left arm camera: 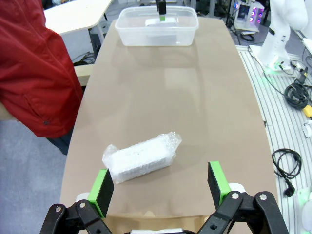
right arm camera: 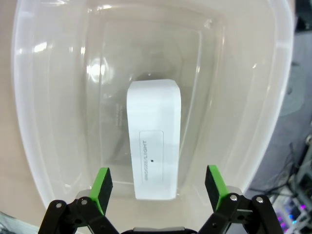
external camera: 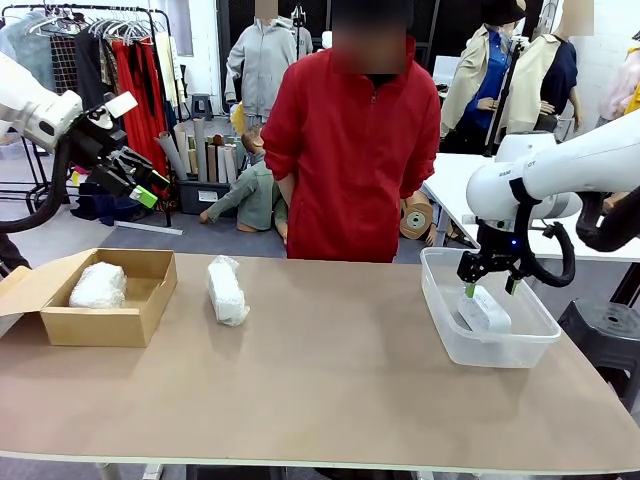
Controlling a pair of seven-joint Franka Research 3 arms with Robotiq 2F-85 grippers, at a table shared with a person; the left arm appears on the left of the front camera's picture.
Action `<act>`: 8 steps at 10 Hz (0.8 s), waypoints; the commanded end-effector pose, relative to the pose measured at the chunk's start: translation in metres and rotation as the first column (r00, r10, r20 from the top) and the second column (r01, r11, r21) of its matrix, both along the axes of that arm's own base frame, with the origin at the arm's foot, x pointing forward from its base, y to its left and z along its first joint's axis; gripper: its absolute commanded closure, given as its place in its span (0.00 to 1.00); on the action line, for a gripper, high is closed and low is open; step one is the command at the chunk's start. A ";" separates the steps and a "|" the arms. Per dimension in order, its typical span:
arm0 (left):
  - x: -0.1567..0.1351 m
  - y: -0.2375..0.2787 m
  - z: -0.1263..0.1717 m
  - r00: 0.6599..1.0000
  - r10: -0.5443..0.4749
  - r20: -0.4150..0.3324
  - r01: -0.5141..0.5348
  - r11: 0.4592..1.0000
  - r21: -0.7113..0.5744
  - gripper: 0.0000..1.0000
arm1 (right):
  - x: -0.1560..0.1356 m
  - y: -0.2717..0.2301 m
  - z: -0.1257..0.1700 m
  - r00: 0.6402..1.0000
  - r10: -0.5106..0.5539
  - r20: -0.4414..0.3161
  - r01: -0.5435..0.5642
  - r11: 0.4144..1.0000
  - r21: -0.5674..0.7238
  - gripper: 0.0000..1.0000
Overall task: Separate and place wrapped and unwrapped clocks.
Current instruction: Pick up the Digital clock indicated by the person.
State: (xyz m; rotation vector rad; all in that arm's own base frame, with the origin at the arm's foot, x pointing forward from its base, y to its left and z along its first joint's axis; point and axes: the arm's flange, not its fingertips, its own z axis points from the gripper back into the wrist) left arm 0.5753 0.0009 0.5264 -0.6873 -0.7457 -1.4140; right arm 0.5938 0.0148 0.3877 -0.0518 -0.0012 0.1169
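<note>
Inside tub point(right arm camera: 41, 97) — bare white clock point(right arm camera: 153, 141), smooth; oblong

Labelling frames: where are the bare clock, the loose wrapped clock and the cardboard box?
bare clock point(right arm camera: 153, 141), right wrist view, top face
loose wrapped clock point(left arm camera: 141, 158), left wrist view, bundle's middle
cardboard box point(external camera: 95, 328), front view, near wall

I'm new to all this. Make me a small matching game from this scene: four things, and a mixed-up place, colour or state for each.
1 bare clock
2 cardboard box
3 person's jacket
4 finger pads

A red
B green
C lying in the clear tub
D holding a wrapped clock

Pairs: 1-C, 2-D, 3-A, 4-B
</note>
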 end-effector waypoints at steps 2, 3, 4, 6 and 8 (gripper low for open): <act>-0.001 0.000 0.003 1.000 0.000 0.004 0.000 1.000 -0.001 0.00 | -0.021 -0.015 0.041 0.964 0.254 0.073 -0.256 0.966 0.027 0.00; -0.001 0.000 0.003 1.000 0.000 0.004 0.000 1.000 -0.001 0.00 | -0.027 -0.019 0.056 0.927 0.368 0.077 -0.374 0.924 0.076 0.00; -0.001 0.000 0.003 1.000 0.000 0.004 0.000 1.000 -0.001 0.00 | -0.037 -0.020 0.070 0.853 0.509 0.111 -0.521 0.842 0.141 0.00; -0.001 0.000 0.003 1.000 0.000 0.004 0.000 1.000 -0.001 0.00 | -0.046 -0.018 0.095 0.665 0.706 0.243 -0.746 0.617 0.249 0.00; -0.001 0.000 0.003 1.000 0.000 0.004 0.000 1.000 -0.001 0.00 | -0.047 -0.008 0.118 0.527 0.767 0.365 -0.848 0.447 0.285 0.00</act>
